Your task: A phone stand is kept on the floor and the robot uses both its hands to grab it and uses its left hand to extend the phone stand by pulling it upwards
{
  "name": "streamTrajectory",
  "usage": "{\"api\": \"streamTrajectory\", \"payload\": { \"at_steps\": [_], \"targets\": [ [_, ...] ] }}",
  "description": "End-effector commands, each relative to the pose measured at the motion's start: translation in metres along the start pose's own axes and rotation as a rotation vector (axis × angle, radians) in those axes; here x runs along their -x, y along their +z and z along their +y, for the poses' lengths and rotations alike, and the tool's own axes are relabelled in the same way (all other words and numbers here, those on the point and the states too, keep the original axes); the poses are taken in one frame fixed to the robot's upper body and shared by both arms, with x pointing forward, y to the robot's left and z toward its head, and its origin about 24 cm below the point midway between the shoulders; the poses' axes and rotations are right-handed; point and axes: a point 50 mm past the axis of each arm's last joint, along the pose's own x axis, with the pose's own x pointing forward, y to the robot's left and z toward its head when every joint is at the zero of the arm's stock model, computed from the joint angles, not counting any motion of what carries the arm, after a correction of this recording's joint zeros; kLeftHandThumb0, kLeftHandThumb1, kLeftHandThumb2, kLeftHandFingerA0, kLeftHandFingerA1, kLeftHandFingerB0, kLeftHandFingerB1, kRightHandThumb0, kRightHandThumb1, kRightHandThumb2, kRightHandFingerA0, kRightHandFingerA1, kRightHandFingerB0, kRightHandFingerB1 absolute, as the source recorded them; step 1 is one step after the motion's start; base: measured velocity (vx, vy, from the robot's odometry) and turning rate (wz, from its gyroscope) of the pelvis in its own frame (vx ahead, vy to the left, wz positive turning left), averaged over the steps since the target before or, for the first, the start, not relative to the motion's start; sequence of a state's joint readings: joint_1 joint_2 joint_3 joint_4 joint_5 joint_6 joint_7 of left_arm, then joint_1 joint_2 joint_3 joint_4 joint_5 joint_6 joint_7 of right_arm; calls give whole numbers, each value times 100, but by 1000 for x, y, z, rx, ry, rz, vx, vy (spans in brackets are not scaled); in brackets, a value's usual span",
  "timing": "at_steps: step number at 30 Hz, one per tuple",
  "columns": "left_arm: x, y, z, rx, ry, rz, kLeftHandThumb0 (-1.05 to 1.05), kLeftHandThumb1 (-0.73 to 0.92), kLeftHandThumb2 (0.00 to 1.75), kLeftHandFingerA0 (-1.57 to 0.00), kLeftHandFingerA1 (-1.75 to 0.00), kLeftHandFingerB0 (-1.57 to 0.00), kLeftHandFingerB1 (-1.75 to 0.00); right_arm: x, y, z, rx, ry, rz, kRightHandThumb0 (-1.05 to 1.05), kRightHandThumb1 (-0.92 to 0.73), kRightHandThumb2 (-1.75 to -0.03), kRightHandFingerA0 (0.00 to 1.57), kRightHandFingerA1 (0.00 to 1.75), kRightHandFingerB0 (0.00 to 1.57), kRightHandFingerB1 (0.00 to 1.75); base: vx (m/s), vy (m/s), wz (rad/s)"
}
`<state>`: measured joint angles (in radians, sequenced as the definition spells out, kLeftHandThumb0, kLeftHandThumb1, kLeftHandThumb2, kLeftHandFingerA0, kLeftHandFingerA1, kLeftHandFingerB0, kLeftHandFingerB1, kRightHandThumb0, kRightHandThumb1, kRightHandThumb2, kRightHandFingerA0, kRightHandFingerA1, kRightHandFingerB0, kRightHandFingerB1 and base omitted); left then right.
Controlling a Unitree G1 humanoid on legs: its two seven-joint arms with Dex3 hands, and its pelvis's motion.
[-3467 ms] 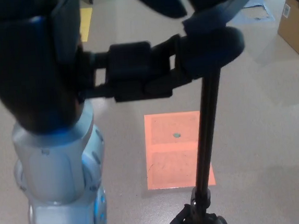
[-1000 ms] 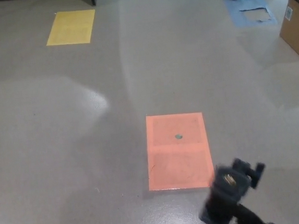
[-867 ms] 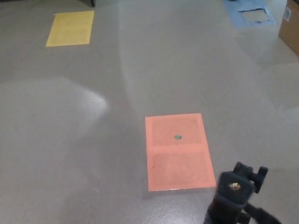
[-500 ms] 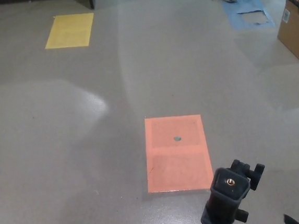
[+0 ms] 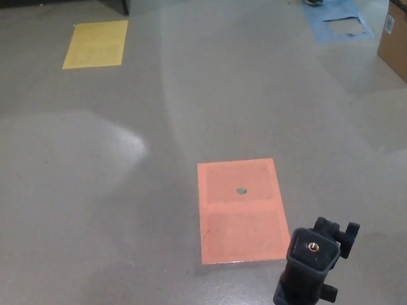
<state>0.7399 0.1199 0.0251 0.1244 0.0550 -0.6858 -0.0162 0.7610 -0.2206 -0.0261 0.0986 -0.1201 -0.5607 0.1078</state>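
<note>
While no hand shows | phone stand [image 5: 312, 264] head at bottom edge | orange and yellow sheets on floor [image 5: 87, 205] leftward

No words, numbers or brand marks can be read anywhere in the head view. The brown cardboard box [image 5: 401, 36] at the right edge of the grey floor [image 5: 87, 205] carries a small white label [image 5: 390, 23] on its near face, but the print on it is too small and blurred to make out. The black phone-stand head [image 5: 313, 264] at the bottom edge shows no lettering.
</note>
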Motion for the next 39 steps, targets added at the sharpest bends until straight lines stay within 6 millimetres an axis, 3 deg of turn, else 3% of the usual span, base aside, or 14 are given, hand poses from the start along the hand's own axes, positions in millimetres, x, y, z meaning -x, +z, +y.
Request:
{"api": "streamTrajectory", "payload": {
  "at_steps": [1, 4, 6, 12, 13, 14, 20, 21, 28, 29, 32, 33, 34, 39],
  "targets": [
    [16, -2, 16, 2, 17, -83, -93, 72, 87, -11, -30, -8, -26, 33, -9, -13, 41, -258, -137, -85, -52, -91, 8, 55, 5, 12, 0, 0, 0],
    [13, -3, 17, 2, 20, -83, -94, 72, 86, -11, -30, -9, -27, 26, -9, -13, 64, -251, -130, -82, -49, -92, 6, 56, 1, 14, 0, 0, 0],
    [12, -3, 16, 7, 29, -88, -93, 72, 85, -10, -31, -10, -29, 23, -7, -15, 57, -240, -143, -84, -60, -59, 6, 51, 0, 18, 0, 0, 0],
    [12, -3, 16, 8, 38, -101, -86, 69, 109, -4, -40, -2, -36, 19, -10, -16, 68, -232, -126, -80, -46, -89, 5, 46, 0, 12, 0, 0, 0],
    [13, -4, 16, 13, 51, -103, -85, 69, 109, -6, -42, 0, -39, 18, -11, -16, 79, -234, -122, -90, -63, -60, 2, 47, 0, 14, 0, 0, 0],
    [13, -5, 15, 34, 62, -94, -88, 69, 109, -6, -40, -5, -39, 19, -11, -16, 81, -229, -123, -86, -51, -95, 6, 37, 0, 7, 0, 0, 0],
    [16, -6, 16, 46, 63, -90, -94, 72, 84, -10, -30, -11, -32, 22, -14, -15, 74, -227, -126, -88, -52, -94, 6, 33, 0, 5, 0, 0, 0],
    [17, -6, 16, 44, 83, -101, -93, 75, 109, -5, -40, -5, -36, 22, -13, -14, 80, -226, -127, -85, -50, -92, 8, 37, 0, 7, 0, 0, 0],
    [18, -8, 17, 55, 98, -110, -93, 75, 109, -5, -41, -2, -35, 22, -12, -13, 90, -212, -135, -90, -53, -94, 7, 35, 0, 3, 0, 0, 0],
    [18, -8, 17, 53, 104, -113, -38, 44, 106, 0, -50, 0, -48, 22, -12, -14, 107, -214, -137, -91, -49, -80, 3, 41, 0, 8, 0, 0, 0],
    [18, -8, 17, 51, 107, -116, -38, 44, 106, 0, -50, 0, -48, 22, -12, -14, 117, -215, -138, -91, -49, -80, 3, 41, 0, 8, 0, 0, 0],
    [17, -8, 17, 52, 109, -120, -82, 88, 67, -15, -28, -14, -26, 22, -11, -14, 117, -212, -143, -95, -56, -94, 7, 34, 0, 0, 0, 0, 0],
    [16, -7, 17, 55, 111, -120, -38, 44, 106, 0, -49, 0, -48, 21, -10, -14, 115, -209, -145, -95, -56, -95, 7, 33, 0, 0, 0, 0, 0],
    [17, -8, 17, 54, 111, -117, -38, 44, 106, 0, -49, 0, -48, 22, -12, -13, 109, -208, -144, -88, -48, -79, 4, 40, 0, 8, 0, 0, 0]
  ]
}}
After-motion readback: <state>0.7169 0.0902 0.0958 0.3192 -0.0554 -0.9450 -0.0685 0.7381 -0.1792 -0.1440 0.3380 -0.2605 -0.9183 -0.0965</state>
